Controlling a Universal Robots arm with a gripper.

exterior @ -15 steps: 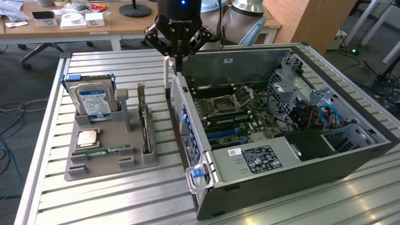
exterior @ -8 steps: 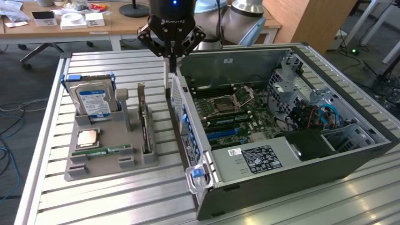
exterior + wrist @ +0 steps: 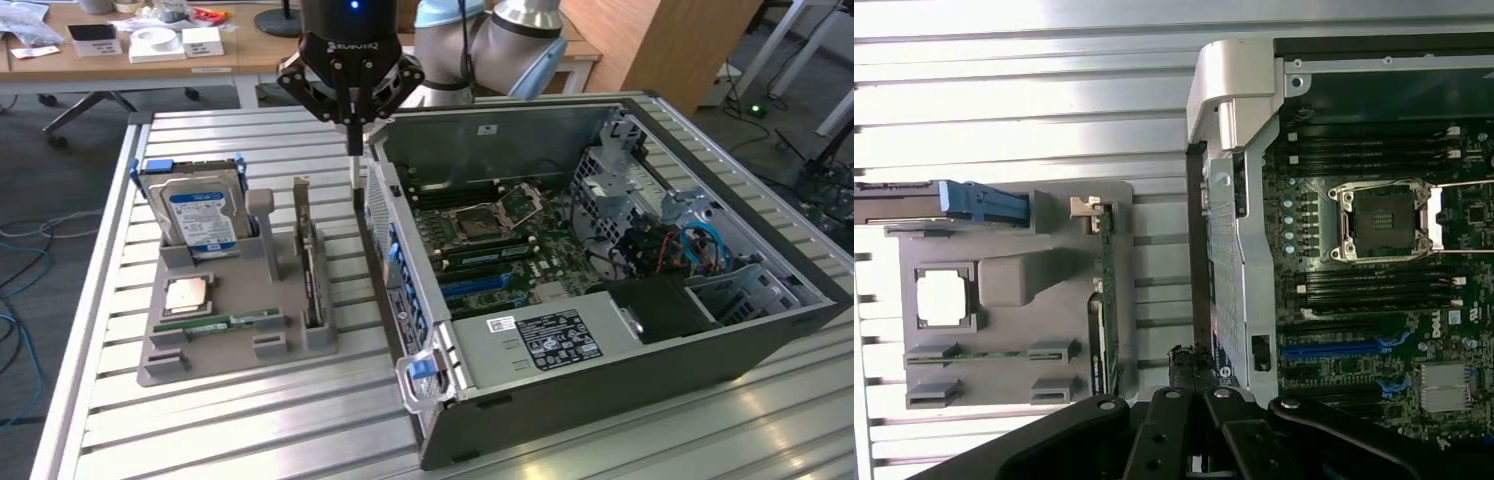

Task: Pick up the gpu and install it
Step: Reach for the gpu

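Your gripper (image 3: 1191, 380) sits right under the wrist camera, its black fingers closed fully together and pinching nothing that you can see. In the exterior view it hangs point-down over the narrow strip of table (image 3: 240, 430) between the tray (image 3: 227, 365) and the case (image 3: 601, 350), close against the case's rear panel and near the tray's far end.

You'll find the gpu (image 3: 311, 275) in the tray. It stands on its long edge in the slot along the side nearest the case, with its bracket at the end toward the gripper. It is apart from the fingers, just to the exterior view's left of them and lower.

On the same tray, the drive (image 3: 200, 215) stands upright in a blue-tabbed carrier at the far corner on the exterior view's left. The cpu (image 3: 187, 293) lies flat in front of it, and the green ram stick (image 3: 220, 322) stands on its long edge in front of that.

The case lies on its side with the panel off, so you look straight down at the board (image 3: 494, 230), its socket and its blue slots
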